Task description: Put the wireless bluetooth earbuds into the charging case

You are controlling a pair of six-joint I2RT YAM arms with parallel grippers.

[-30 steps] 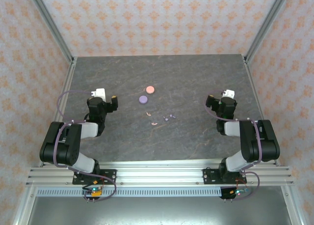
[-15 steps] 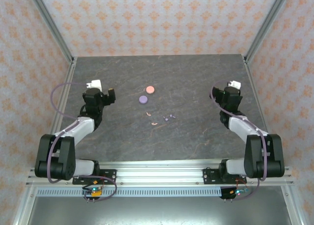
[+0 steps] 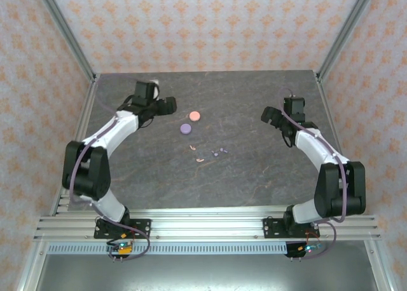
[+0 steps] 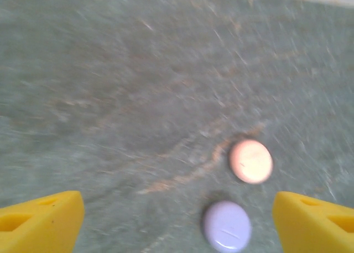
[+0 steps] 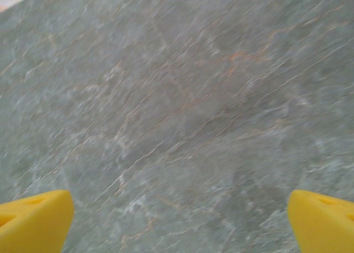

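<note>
Earbuds [image 3: 215, 154], tiny, curved, salmon-pink and light purple

Top cam: bright, even light from overhead, no hard glare. The dark grey veined stone-look table top [image 3: 254, 176] is sharp, shadows faint & soft. Left wrist cam is blurry, veins smeared into streaks. The salmon-pink round disc [image 4: 251, 161] & pale purple round disc [image 4: 227, 226] are soft-edged, each w/ a dim shadow hugging its upper-left edge, plus a tiny sheen on the purple one. My yellow wedge-shaped fingertips [image 4: 40, 222] sit out of focus at the btm corners. Right wrist cam: clearer, veins fine & distinct, colours washed grey-green.
</note>
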